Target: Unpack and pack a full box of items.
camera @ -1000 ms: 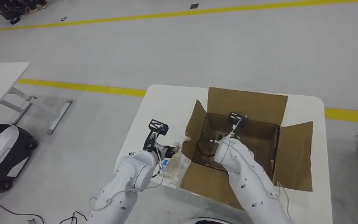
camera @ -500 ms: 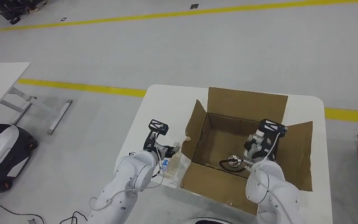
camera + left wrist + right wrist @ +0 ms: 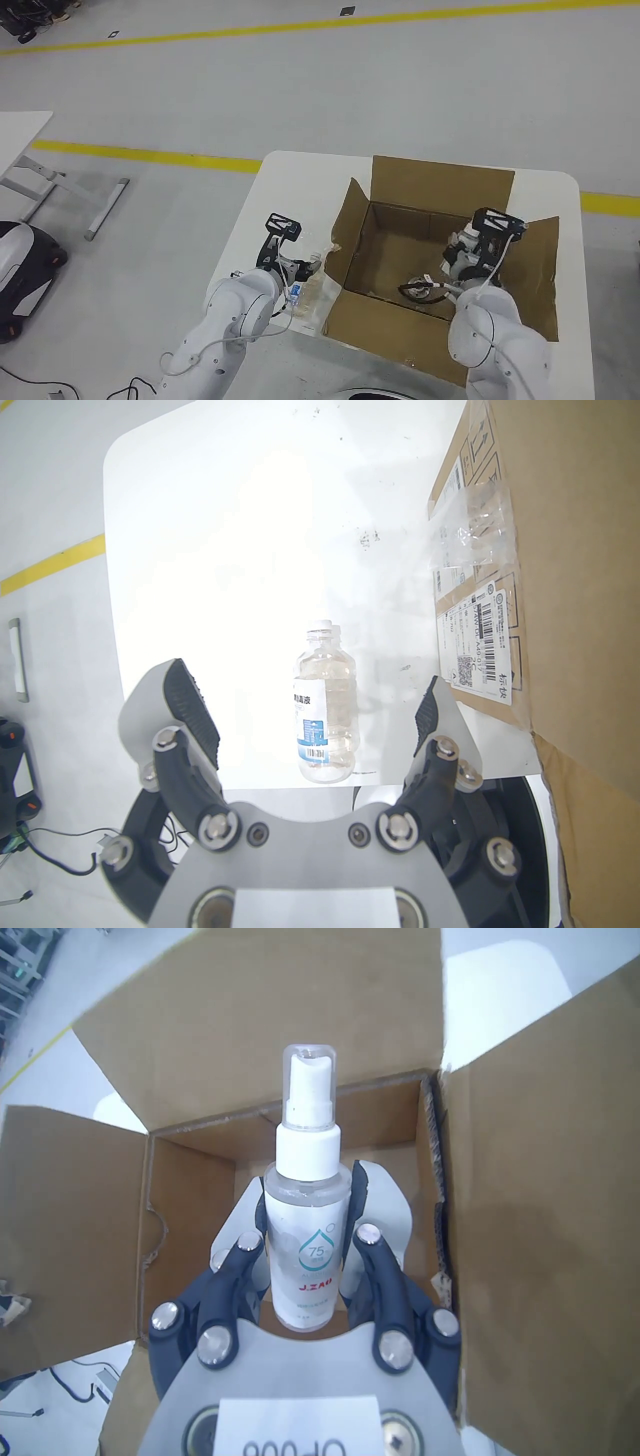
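Right wrist: right gripper (image 3: 309, 1184) clamps sprayer (image 3: 305, 1248), base visible | left gripper (image 3: 305, 680) agape, apparently above clear bottle (image 3: 325, 712)

This is looking like a big industrial hall or robot test floor, not a home. A wide grey sealed floor (image 3: 330, 90) is stretching across the upper frame. Yellow lane lines (image 3: 300, 27) are running over it, one near the top edge and another crossing mid-frame. A white work table (image 3: 285, 190) is carrying an opened cardboard shipping box (image 3: 440, 185). At the left edge a second white table (image 3: 20, 125) is standing on metal legs. A black-and-white machine (image 3: 22, 275) is sitting below it, and loose cables (image 3: 48, 392) are trailing at lower left.
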